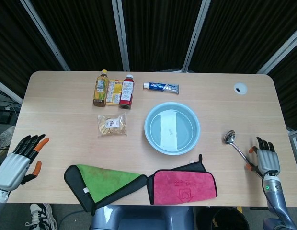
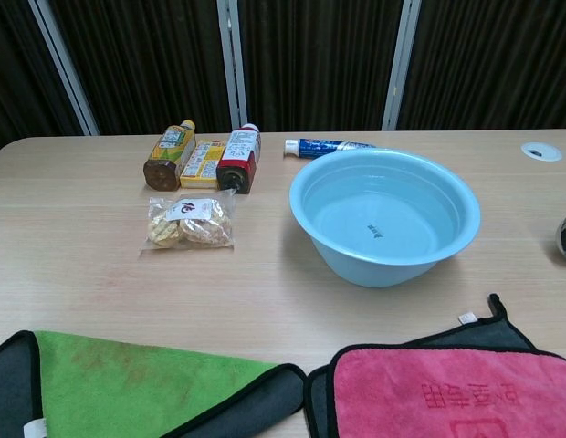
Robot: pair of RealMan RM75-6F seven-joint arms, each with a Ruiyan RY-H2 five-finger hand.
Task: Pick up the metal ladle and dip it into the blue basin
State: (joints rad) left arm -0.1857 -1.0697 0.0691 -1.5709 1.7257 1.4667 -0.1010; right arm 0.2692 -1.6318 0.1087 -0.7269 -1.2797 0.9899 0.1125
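A: Left edge first. What stands there?

B: Left hand (image 1: 17, 160), off the table's near left corner, fingers spread, holding nothing. The chest view does not show it.

A: Next along the near edge?

B: Green cloth (image 1: 103, 183) with black backing, folded to a point, on the table (image 1: 57, 110). Its tip touches the pink cloth (image 1: 183, 185), which lies on a black one.

A: Back row?

B: Three items side by side, touching: brown bottle (image 1: 100, 88) with yellow cap, yellow box (image 1: 113, 92), red bottle (image 1: 126, 91) with white cap. In front of them, apart, a clear snack bag (image 1: 112, 125). Right of the bottles, a toothpaste tube (image 1: 161, 86) lying flat.

A: Centre?

B: Blue basin (image 1: 172, 128), upright, water inside. Its near rim sits close to the black edge behind the pink cloth.

A: And the ladle?

B: Metal ladle (image 1: 237, 147), flat on the table right of the basin and apart from it. Bowl end toward the far side, handle running toward the near right corner. The chest view catches only the bowl at its right edge.

A: Right hand?

B: Right hand (image 1: 266, 159), at the table's near right edge, fingers extended and apart. Its thumb side meets the ladle handle's middle; whether it pinches the handle or merely touches it, I cannot tell.

A: Anything farther back?

B: A round cable hole (image 1: 240, 88) near the far right corner.
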